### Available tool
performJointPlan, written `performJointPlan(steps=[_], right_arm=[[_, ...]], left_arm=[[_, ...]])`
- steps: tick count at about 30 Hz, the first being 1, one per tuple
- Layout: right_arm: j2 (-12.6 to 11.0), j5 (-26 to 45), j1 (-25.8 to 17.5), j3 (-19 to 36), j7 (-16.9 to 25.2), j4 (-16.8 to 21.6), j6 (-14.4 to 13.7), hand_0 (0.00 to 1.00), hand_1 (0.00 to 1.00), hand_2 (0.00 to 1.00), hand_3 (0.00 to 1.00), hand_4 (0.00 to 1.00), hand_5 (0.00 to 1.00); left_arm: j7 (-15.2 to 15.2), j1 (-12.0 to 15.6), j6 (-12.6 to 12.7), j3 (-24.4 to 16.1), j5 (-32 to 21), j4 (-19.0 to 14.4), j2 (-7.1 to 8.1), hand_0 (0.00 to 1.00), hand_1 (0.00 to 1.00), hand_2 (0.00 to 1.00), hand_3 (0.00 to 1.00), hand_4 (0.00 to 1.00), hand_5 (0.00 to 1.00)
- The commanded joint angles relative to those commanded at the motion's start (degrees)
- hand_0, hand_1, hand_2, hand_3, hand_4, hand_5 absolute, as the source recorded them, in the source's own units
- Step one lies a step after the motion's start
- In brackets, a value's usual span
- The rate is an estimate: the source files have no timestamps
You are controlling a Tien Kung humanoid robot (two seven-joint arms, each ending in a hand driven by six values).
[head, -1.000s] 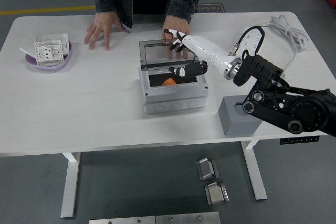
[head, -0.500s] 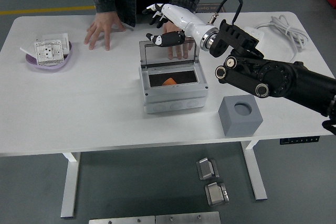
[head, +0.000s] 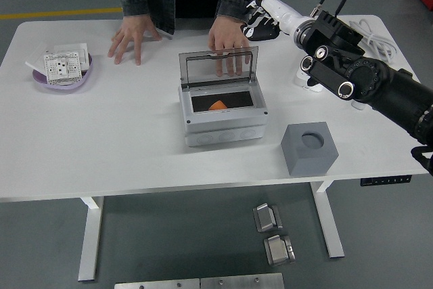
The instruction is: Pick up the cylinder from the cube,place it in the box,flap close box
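head view: the orange cylinder point(head: 218, 105) lies inside the open grey box point(head: 223, 116), its long axis hard to judge, well below and left of the right hand point(head: 260, 21), whose fingers point(head: 252, 28) curl loosely, holding nothing. white desk point(head: 122, 140), grey floor. grey cube point(head: 310, 147) stands empty. no legible writing.

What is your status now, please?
Right hand empty, behind the box. Orange cylinder inside, lid open. Person's hand behind lid.
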Motion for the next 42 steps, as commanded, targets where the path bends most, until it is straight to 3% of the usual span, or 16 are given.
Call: performJointPlan(steps=[10,20,30,42], right_arm=[[-0.2,0.6,-2.7,-6.2,3.4,7.4,-5.7,0.683,0.607,0.645,0.792,0.566,0.333],[-4.2,-3.9,-6.5,-10.8,5.0,15.4,-11.4,0.686,0.607,0.641,0.797,0.539,0.336],[-7.4,-14.3,-8.3,-7.8,1.6,22.2,-11.2,0.679,0.602,0.635,0.793,0.527,0.352],[-10.2,-20.0,-10.1,-5.1,-0.8,28.2,-11.0,0.653,0.591,0.628,0.812,0.522,0.357]], left_arm=[[1.4,0.9,0.0,-3.3,3.2,0.6,0.22,0.663,0.654,0.641,0.675,0.620,0.539],[1.1,1.8,0.1,-2.7,2.0,0.7,-0.03,0.662,0.654,0.641,0.675,0.621,0.543],[1.5,2.1,0.2,-3.3,2.9,0.7,-0.18,0.662,0.654,0.641,0.675,0.621,0.545],[1.3,2.5,0.4,-2.7,2.2,0.6,-0.57,0.661,0.653,0.641,0.675,0.621,0.547]])
